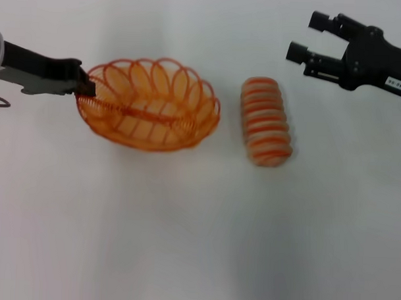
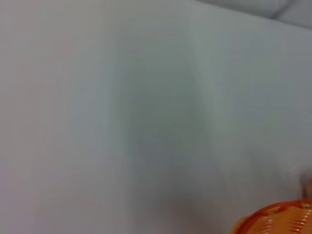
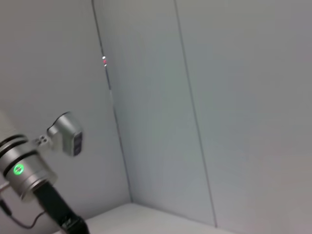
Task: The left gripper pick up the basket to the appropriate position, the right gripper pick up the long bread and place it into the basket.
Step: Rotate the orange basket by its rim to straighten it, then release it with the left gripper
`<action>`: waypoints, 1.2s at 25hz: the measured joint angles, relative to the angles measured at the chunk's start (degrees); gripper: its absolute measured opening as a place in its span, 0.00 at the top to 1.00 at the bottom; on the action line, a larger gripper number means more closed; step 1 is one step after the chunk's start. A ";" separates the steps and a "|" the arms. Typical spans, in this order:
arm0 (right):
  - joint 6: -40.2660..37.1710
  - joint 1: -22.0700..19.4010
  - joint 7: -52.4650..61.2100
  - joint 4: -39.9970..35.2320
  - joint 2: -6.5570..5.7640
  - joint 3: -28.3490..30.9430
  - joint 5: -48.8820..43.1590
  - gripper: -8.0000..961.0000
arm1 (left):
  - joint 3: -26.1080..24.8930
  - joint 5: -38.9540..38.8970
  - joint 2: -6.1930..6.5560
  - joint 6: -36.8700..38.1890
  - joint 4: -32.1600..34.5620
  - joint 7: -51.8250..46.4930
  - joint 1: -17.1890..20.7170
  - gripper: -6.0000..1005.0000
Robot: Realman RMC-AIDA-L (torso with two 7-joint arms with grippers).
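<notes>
— Starting with the head view: what does the basket (image 1: 149, 103) look like?

— Oval, orange wire, with a looped, scalloped rim and see-through sides. It sits on the white counter (image 1: 184, 228), toward the robot's left. The left hand (image 1: 86, 85) is at the rim on the basket's left end, its fingers closed on the wire there.

— And the long bread (image 1: 265, 121)?

— A rounded, elongated loaf, pale beige with orange stripes running crosswise, ribbed in segments. It lies flat on the counter just to the right of the basket, apart from it, its length running roughly away from the robot.

— Where is the right hand (image 1: 308, 50)?

— Up beyond the loaf and to its right, clear of it. It is black, with a small white label on its body, and its two fingers are spread apart with nothing between them.

— Left wrist view?

— Mostly blurred pale surface. A bit of the basket's orange rim (image 2: 278, 219) shows in one corner. That arm's own fingers are not visible here.

— Right wrist view?

— Pale wall panels and an edge of the counter (image 3: 146, 219). The other arm (image 3: 27, 170) appears far off, silver with a green light, continuing into a black section. Neither basket nor bread shows here.
</notes>
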 joint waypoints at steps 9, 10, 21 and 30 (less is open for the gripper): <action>2.03 -0.10 -4.20 3.28 -0.03 0.38 3.42 0.06 | 4.33 -3.75 -0.33 -9.66 -1.81 -3.37 4.91 0.92; 2.15 -0.10 -4.28 3.67 -0.03 0.48 3.87 0.06 | 4.98 -3.77 -0.35 -10.60 -1.81 -3.80 5.33 0.92; 2.26 0.25 -5.62 6.70 -0.05 1.31 6.40 0.06 | 6.59 -6.71 -0.52 -16.97 -2.66 -5.19 9.00 0.92; 3.69 0.68 -6.70 7.60 0.01 1.30 6.40 0.06 | 7.46 -7.24 -0.44 -18.13 -3.78 -5.54 9.39 0.92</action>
